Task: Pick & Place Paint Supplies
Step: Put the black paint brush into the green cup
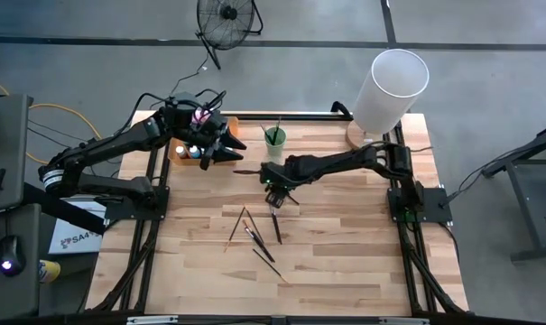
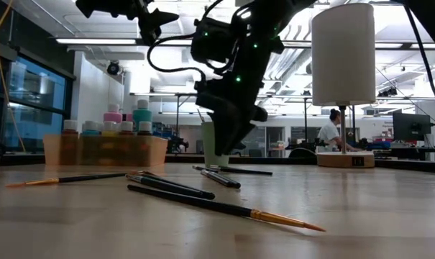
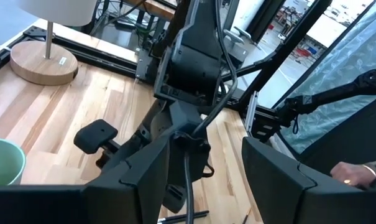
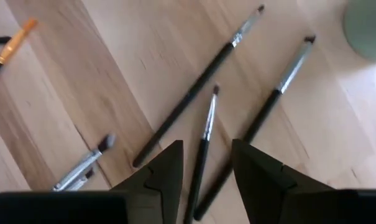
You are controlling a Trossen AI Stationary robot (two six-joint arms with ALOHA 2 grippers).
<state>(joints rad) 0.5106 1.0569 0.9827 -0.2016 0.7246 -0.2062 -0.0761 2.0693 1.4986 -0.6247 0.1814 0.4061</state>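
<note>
Thin dark-handled brushes (image 4: 194, 93), silver ferrules, scattered on wood.

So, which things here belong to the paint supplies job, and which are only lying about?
Belong to the job:
- brushes loose on the table
- paint bottles in the orange tray
- green cup with two brushes inside

Only lying about:
- white lamp
- fan
</note>
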